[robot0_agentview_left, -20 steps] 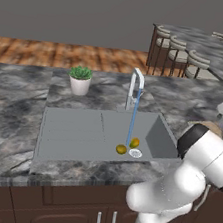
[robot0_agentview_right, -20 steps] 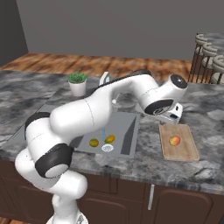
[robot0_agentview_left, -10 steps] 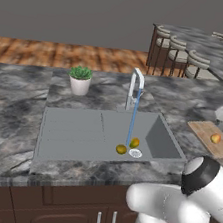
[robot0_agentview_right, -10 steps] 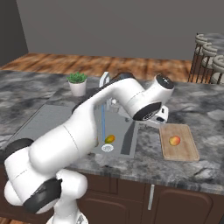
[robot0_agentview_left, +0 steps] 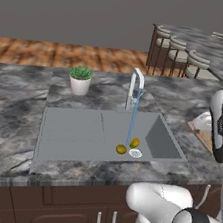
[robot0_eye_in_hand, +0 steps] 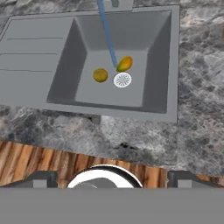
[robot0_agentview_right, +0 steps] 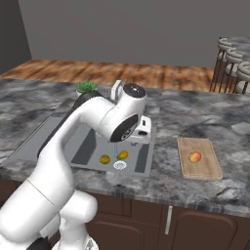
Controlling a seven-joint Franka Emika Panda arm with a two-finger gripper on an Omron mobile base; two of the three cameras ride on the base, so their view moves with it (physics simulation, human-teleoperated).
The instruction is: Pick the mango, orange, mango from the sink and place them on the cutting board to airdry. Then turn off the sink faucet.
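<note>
An orange and a mango lie in the sink point(robot0_eye_in_hand: 61, 70) beside the white drain: an olive-yellow orange point(robot0_eye_in_hand: 100, 75) and a green-and-orange mango point(robot0_eye_in_hand: 124, 64). Both also show from the base, the olive-yellow orange point(robot0_agentview_left: 121, 149) and the green-and-orange mango point(robot0_agentview_left: 134, 143). A blue stream of water runs down from the sink faucet point(robot0_agentview_left: 135, 84). The other mango point(robot0_agentview_right: 195, 156) rests on the cutting board point(robot0_agentview_right: 207, 168), right of the sink. My gripper point(robot0_agentview_right: 141, 133) hangs open and empty above the sink's right rim, its fingertips point(robot0_eye_in_hand: 41, 179) wide apart.
A potted plant point(robot0_agentview_left: 80, 78) stands on the dark marble counter point(robot0_agentview_left: 13, 104) behind the sink's ribbed drainboard point(robot0_agentview_left: 70, 130). Bar stools point(robot0_agentview_left: 185, 56) stand at a far counter to the right. My arm arches over the sink point(robot0_agentview_right: 97, 117).
The arm has swung left from above the cutting board to the sink's right side. The gripper stays open. The fruits have not moved.
</note>
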